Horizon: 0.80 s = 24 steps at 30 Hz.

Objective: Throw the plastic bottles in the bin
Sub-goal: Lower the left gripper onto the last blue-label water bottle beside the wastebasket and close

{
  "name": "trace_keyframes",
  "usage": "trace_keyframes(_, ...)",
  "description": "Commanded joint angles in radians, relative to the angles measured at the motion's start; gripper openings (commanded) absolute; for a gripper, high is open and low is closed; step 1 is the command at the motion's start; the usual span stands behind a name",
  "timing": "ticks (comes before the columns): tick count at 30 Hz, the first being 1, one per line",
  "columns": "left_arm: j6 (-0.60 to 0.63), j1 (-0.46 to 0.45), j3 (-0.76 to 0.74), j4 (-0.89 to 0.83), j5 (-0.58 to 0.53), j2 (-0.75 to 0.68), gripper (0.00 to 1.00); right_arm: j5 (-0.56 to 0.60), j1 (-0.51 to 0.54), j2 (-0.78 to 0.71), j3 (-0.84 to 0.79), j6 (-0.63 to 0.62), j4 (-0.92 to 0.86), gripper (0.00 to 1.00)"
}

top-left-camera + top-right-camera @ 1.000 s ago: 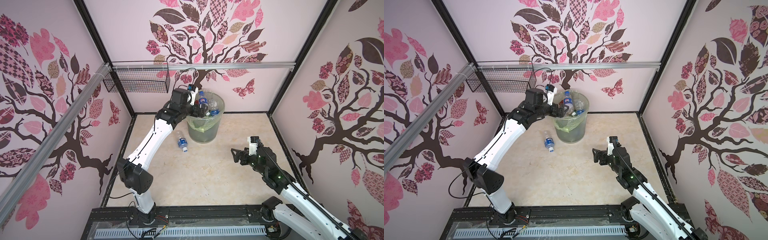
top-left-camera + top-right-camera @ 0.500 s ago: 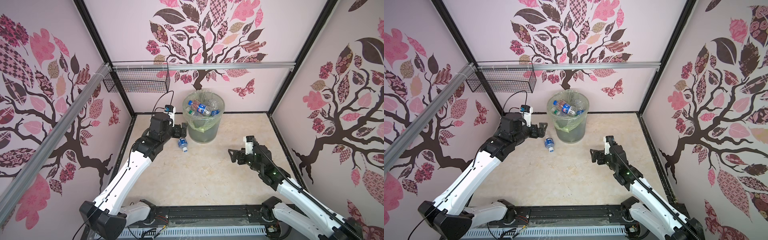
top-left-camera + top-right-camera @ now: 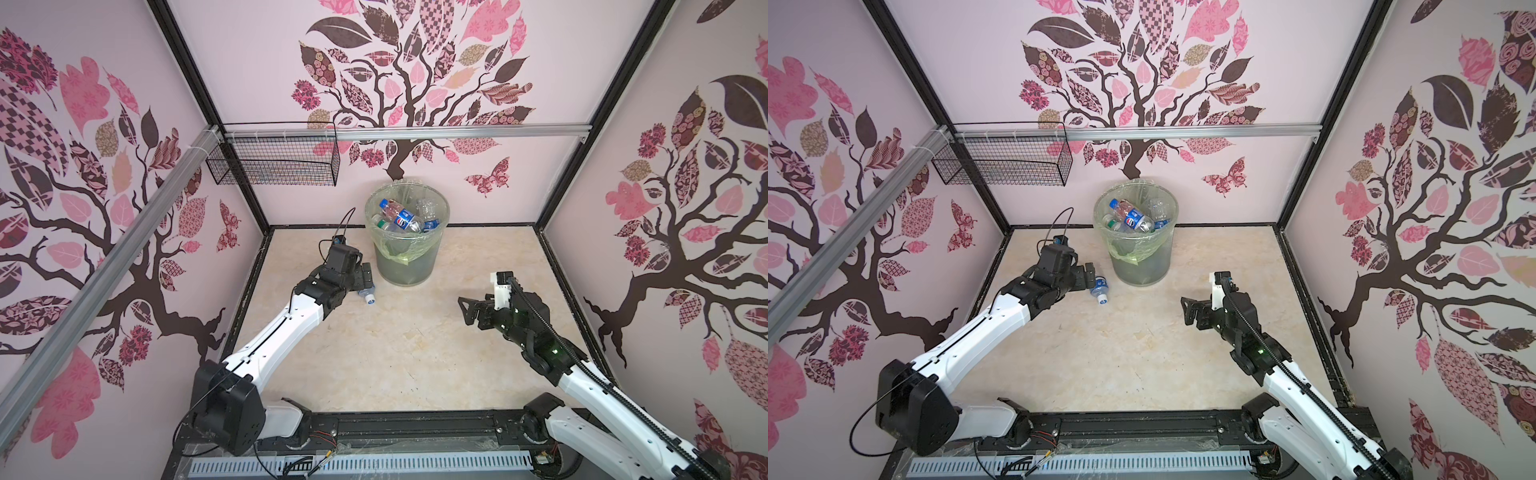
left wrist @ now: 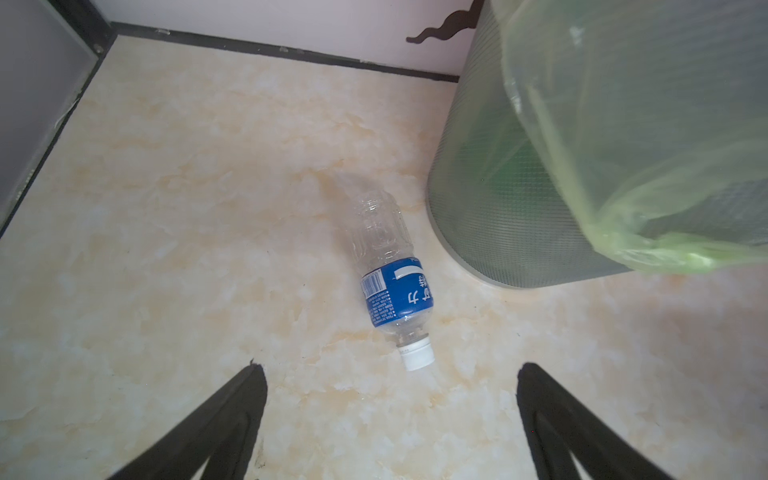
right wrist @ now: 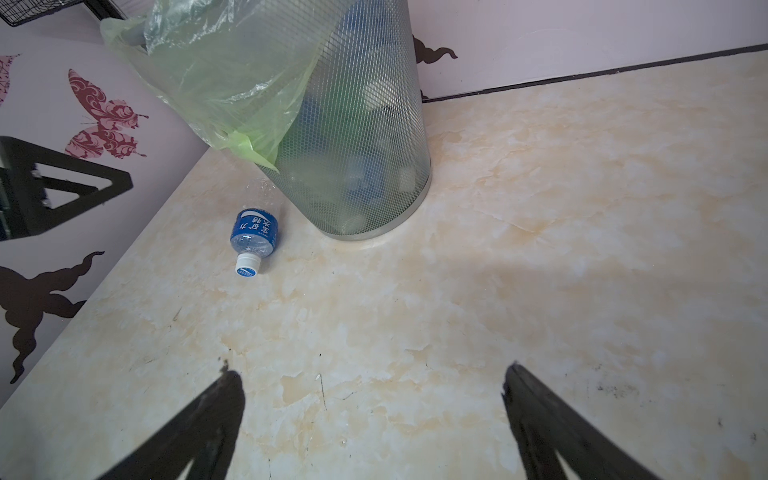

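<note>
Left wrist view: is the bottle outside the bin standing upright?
No, the bottle lies on its side next to the bin, with its white cap at the end away from the wall.

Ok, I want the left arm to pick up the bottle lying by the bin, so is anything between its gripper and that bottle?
Nothing visible does. In the left wrist view the bottle lies on bare tabletop just ahead of the open left gripper, cap toward it. The bin stands beside the bottle, off that path.

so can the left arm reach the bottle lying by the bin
Probably yes: the open left pincer hangs just short of the clear blue-labelled plastic bottle, nothing between; the grey mesh bin stands aside.
</note>
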Motion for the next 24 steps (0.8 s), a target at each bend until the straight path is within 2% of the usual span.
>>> trace_keyframes(1, -0.078, 0.004, -0.029, 0.055, -0.054, 0.082, 0.98, 0.012, -0.003, -0.009, 0.012, -0.018, -0.003, 1.00)
trace_keyframes(12, -0.197, 0.004, 0.106, 0.103, -0.023, 0.366, 0.97, 0.013, -0.003, -0.008, 0.013, -0.028, -0.007, 1.00)
trace_keyframes(24, -0.162, 0.024, 0.173, 0.156, 0.013, 0.518, 0.90, 0.005, -0.003, -0.006, 0.022, -0.032, -0.010, 0.99)
